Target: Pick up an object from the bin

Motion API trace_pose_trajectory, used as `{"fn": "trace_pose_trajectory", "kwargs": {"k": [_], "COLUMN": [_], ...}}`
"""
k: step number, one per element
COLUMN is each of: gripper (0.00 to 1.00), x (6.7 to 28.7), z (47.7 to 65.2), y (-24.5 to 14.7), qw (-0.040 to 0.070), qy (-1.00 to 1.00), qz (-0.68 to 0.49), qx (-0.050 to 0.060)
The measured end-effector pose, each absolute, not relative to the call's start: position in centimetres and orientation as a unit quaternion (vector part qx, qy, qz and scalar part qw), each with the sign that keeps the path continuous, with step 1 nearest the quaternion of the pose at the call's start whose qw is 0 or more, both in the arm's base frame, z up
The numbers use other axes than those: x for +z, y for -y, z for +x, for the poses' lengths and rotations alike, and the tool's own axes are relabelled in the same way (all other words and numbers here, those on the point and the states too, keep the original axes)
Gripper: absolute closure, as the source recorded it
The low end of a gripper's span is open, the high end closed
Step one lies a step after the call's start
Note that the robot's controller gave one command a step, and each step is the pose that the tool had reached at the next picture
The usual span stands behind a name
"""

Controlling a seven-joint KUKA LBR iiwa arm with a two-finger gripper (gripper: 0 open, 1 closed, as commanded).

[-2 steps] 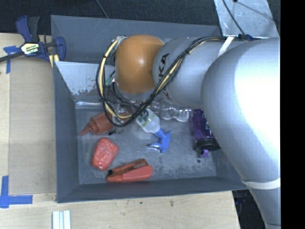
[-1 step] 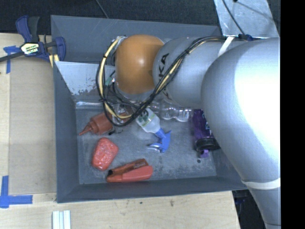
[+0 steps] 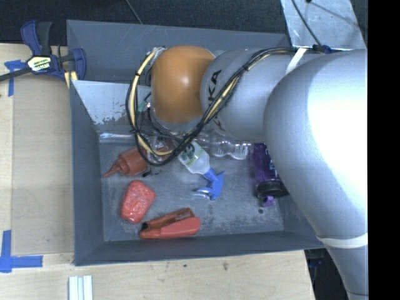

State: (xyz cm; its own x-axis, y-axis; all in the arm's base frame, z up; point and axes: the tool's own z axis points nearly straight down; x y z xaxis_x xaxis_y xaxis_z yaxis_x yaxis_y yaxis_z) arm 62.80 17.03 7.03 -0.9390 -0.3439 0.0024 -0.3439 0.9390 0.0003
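Since the arm leaned in from the right with its orange wrist cover (image 3: 181, 83) over the back middle of the bin (image 3: 86, 192), the claw (image 3: 156, 145) beneath was masked, and I could not tell whether it was open or closed. It hung just beside a rust-red spouted bottle (image 3: 128, 163), seemingly the likeliest pick. A red lump (image 3: 137, 200) and a red-orange clip (image 3: 172, 225) lay nearer.

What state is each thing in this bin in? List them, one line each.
Brown nozzle-tipped bottle: lying on its side, tip pointing left.
Red lumpy piece: lying flat, untouched.
Red-orange clamp: lying along the front wall.
Blue spray head: attached to the white bottle lying mid-bin.
Clear bottle: tipped over, partly under the arm.
Purple bottle: lying down, black cap toward the front.
Arm: reaching over the back half of the bin.
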Motion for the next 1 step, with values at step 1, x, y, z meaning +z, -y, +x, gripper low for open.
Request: {"fn": "trace_pose_trajectory", "kwargs": {"k": [1], "gripper": [1.00], "x": [7.32], "z": [62.71], "y": [-17.00], "qw": [0.002], "qy": [0.985], "qz": [0.174], "qx": [0.000]}}
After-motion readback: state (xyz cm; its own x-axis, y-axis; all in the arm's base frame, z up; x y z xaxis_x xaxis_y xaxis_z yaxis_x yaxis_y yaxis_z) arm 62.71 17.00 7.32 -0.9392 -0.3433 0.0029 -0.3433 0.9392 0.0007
